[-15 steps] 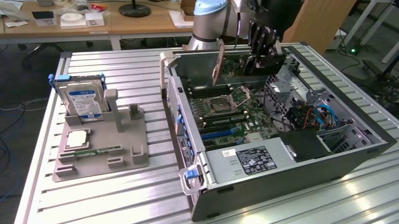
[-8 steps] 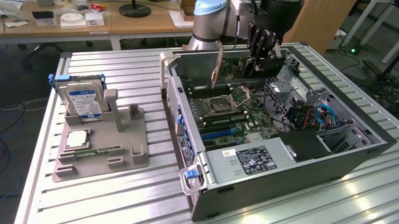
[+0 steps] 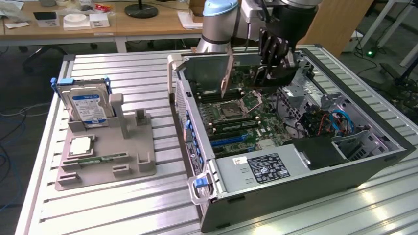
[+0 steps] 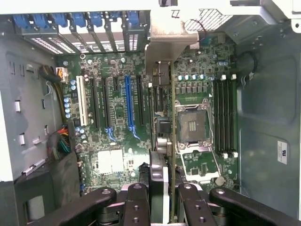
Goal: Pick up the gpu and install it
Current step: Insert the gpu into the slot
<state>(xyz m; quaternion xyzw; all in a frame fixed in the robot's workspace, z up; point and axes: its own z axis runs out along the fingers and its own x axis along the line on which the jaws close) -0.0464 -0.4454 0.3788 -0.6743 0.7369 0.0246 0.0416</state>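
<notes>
In the exterior view, we see the claw (image 3: 274, 61) hanging over the far end of the open case (image 3: 365, 161). It is partly closed and clamps the gpu (image 3: 274, 74), which it holds on edge above the board (image 3: 242, 117), apart from it. On the exterior view's left, well apart, a drive (image 3: 88, 105) stands in a grey tray (image 3: 130, 161). Its blue-white label is too small for us to read, and so is the white print on the black supply label (image 3: 265, 169) at the near end.

In the wrist view, we look down the gpu (image 4: 160, 162), edge-on between the claw's (image 4: 162, 193) fingers, with its silver bracket toward the case's rear slots. It seems to hang between the blue slot (image 4: 128, 101) and the socket (image 4: 193, 120), though how high we cannot tell.

We judge that the step goes well if the card is kept upright, its lower edge parallel to the chosen slot and its bracket lined up with a rear opening. Pressure should be even along its length, since a tilted card could jam. A white sticker (image 4: 281, 151) on the case wall bears a mark we cannot make out.
</notes>
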